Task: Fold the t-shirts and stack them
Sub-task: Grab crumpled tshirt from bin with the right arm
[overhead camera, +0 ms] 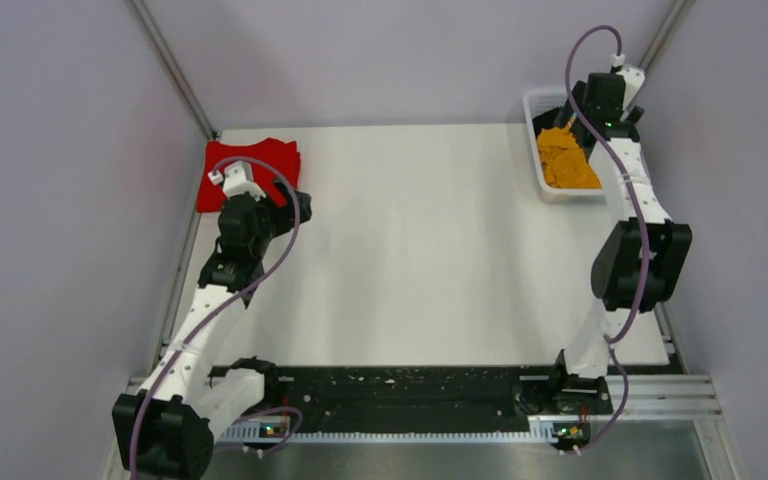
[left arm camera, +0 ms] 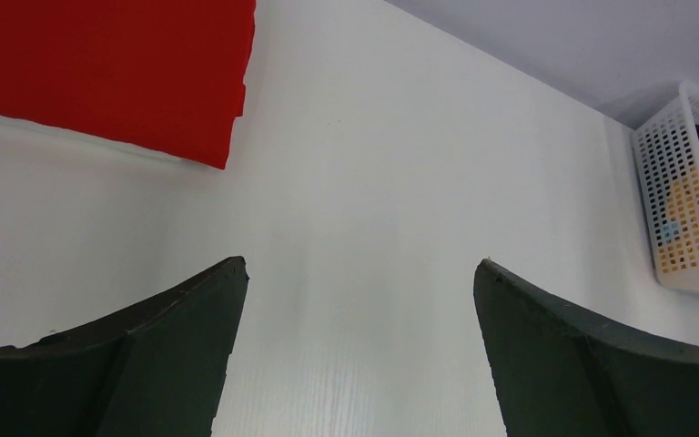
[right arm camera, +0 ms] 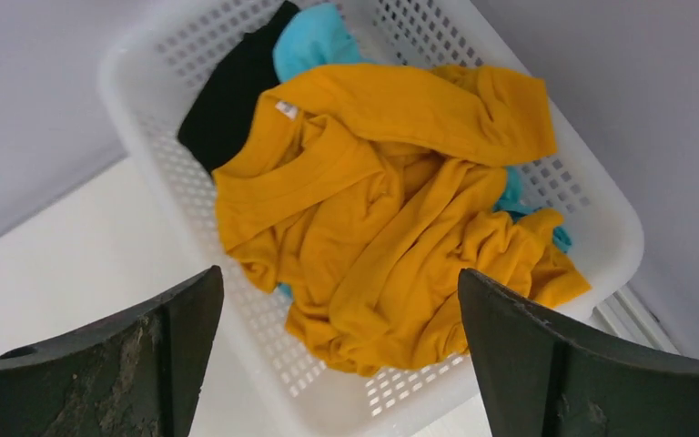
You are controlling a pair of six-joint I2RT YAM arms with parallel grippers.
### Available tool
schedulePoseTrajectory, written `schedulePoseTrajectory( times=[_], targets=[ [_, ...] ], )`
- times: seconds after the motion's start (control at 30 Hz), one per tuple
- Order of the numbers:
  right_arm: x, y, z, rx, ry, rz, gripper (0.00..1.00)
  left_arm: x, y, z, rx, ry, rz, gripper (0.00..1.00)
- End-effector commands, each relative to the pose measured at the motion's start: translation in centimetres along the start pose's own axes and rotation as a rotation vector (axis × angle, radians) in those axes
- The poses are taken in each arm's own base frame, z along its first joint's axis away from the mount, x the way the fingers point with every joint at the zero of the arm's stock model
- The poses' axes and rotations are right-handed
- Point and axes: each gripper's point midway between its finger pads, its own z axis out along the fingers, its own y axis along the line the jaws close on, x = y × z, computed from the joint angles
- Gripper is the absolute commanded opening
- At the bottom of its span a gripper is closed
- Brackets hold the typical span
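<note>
Top external view: from their bases at the near edge of the white table (overhead camera: 420, 260), both arms reach toward the far side. The left gripper (left arm camera: 359, 264) hangs over the table's far-left part, its jaws spread wide with nothing between them and only white tabletop beneath. Just beyond it the red t-shirt (overhead camera: 260, 158) lies folded flat in the far-left corner, apart from the fingers. On the far-right side the right gripper (right arm camera: 337, 273) hovers above the white mesh basket (right arm camera: 601, 214), its jaws likewise fully apart and holding nothing. Inside the basket the orange-yellow t-shirt (right arm camera: 373, 228) lies crumpled on top; the cyan-blue t-shirt (right arm camera: 314, 50) peeks out from under it, and the black t-shirt (right arm camera: 237, 91) sits at the basket's far end
</note>
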Motion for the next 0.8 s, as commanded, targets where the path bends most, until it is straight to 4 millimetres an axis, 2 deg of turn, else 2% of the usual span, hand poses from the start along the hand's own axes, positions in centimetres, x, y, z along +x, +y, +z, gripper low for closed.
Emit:
schedulePoseTrajectory(
  times=[0.0,0.17,0.3,0.4,0.47,0.57,0.6,0.7,0.77],
  targets=[
    [2.5,-3.3,2.9,0.113,0.171,-0.059,0.97,-2.6,-1.4,0.2,0.036,-0.073,0.013,0.99],
    [5.2,-4.8,6.3,0.121,0.292,-0.044,0.94,-2.2,-1.0,0.4,0.018,-0.058,0.017,0.99],
    [6.8,-4.1,8.3,0.084,0.336,-0.044,0.88,-2.0,-1.1,0.7,0.020,-0.044,0.018,0.99],
    [7.1,-3.3,9.6,0.053,0.342,-0.047,0.80,-1.9,-1.2,0.9,0.022,-0.032,0.021,0.99],
    [7.8,-3.0,10.4,0.038,0.355,-0.049,0.70,-1.8,-1.2,1.0,0.025,-0.027,0.022,0.99],
    [7.6,-2.6,10.6,0.024,0.352,-0.040,0.52,-1.7,-1.3,0.9,0.027,-0.023,0.022,0.99],
    [7.4,-2.6,10.5,0.024,0.347,-0.037,0.43,-1.6,-1.2,0.9,0.026,-0.024,0.022,0.99],
    [5.8,-2.6,9.8,0.028,0.311,-0.031,0.19,-1.6,-1.1,0.7,0.023,-0.029,0.022,0.99],
    [4.3,-2.5,9.0,0.021,0.278,-0.032,0.08,-1.7,-1.0,0.6,0.023,-0.035,0.021,0.99]
  ],
)
